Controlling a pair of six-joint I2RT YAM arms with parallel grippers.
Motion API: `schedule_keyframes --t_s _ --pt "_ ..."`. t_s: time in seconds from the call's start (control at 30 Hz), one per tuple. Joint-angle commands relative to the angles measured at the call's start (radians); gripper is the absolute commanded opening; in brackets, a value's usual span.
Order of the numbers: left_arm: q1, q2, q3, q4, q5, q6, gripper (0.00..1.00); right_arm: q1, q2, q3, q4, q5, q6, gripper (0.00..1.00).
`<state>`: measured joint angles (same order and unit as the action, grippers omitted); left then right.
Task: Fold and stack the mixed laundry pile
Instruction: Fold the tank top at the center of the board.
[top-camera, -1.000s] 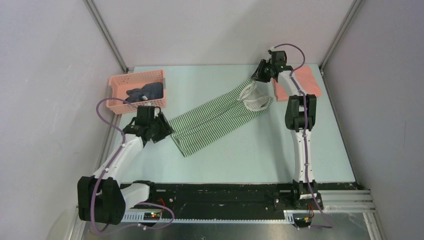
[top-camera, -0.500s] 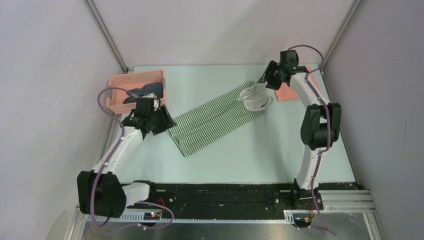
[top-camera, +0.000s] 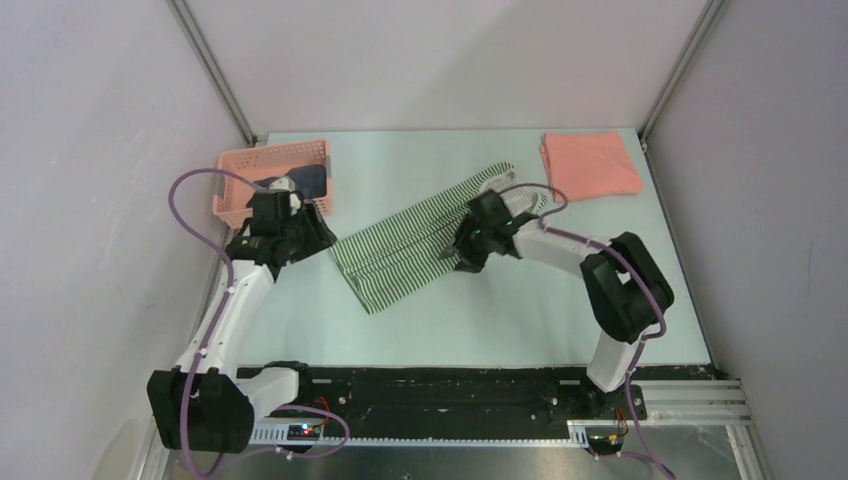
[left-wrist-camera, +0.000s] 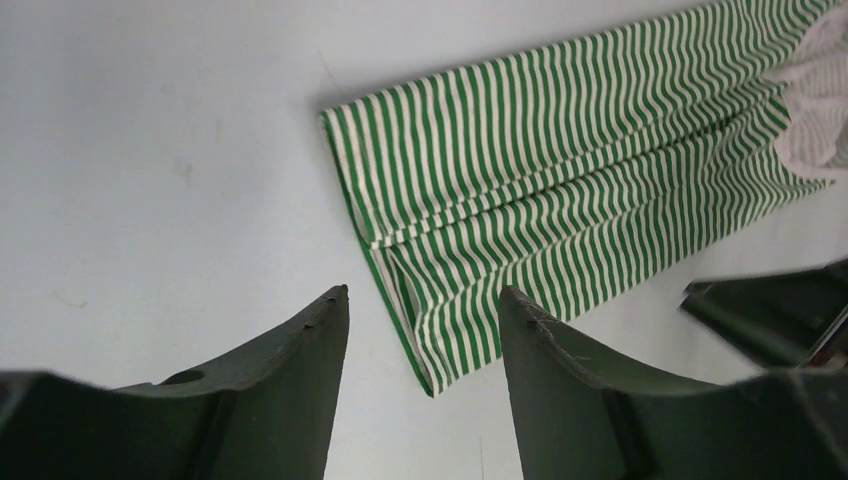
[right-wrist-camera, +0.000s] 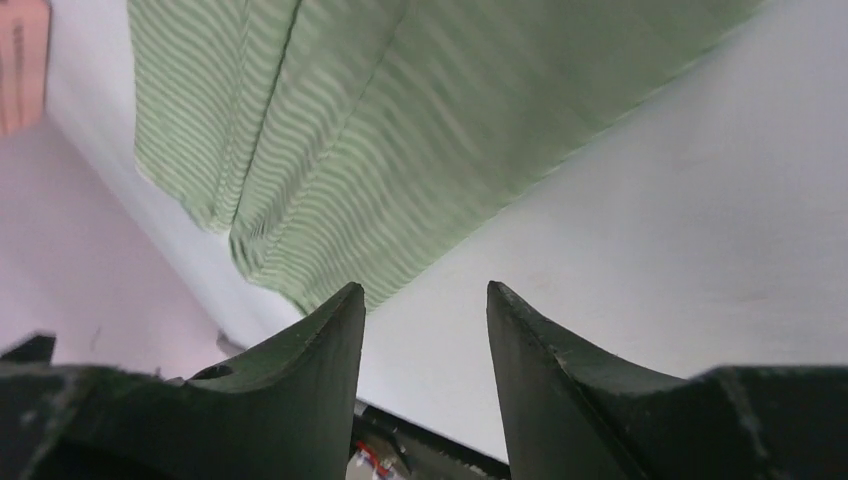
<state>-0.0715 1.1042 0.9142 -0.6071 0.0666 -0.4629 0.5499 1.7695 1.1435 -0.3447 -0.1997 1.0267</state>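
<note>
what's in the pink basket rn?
A dark garment, showing at the basket's right end. The left arm covers the near part, so anything else inside can't be seen.

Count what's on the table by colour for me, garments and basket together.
Pink: 2 (folded salmon-pink cloth shirt, rigid pink plastic lattice basket)
Green-and-white striped: 1 (long striped cloth garment)
Dark navy-grey: 1 (crumpled cloth garment inside the basket)
Total: 4
</note>
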Motion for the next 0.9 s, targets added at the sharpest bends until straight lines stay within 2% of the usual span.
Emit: schedule_keyframes --t_s 0.0,0.1,0.33,0.7,0.77,0.87 --pt "0.058 -0.024 0.027 0.007 0.019 0.039 0.61 0.157 0.029 -0.006 0.210 0.000 0.231 0.52" --pt "0.095 -0.029 0.025 0.008 0.041 0.036 0.62 0.255 0.081 -0.005 0.277 -0.001 0.305 0.51" --pt "0.121 -0.011 0.023 0.010 0.095 0.032 0.61 0.400 0.177 -0.005 0.369 0.038 0.454 0.48" --pt "0.132 -0.019 0.019 0.009 0.108 0.027 0.61 0.482 0.267 0.014 0.416 0.092 0.603 0.46" --pt "0.134 -0.021 0.017 0.009 0.108 0.026 0.61 0.492 0.280 0.023 0.422 0.094 0.609 0.44" --pt "0.135 -0.025 0.015 0.013 0.116 0.026 0.62 0.492 0.300 0.032 0.462 0.088 0.592 0.35"
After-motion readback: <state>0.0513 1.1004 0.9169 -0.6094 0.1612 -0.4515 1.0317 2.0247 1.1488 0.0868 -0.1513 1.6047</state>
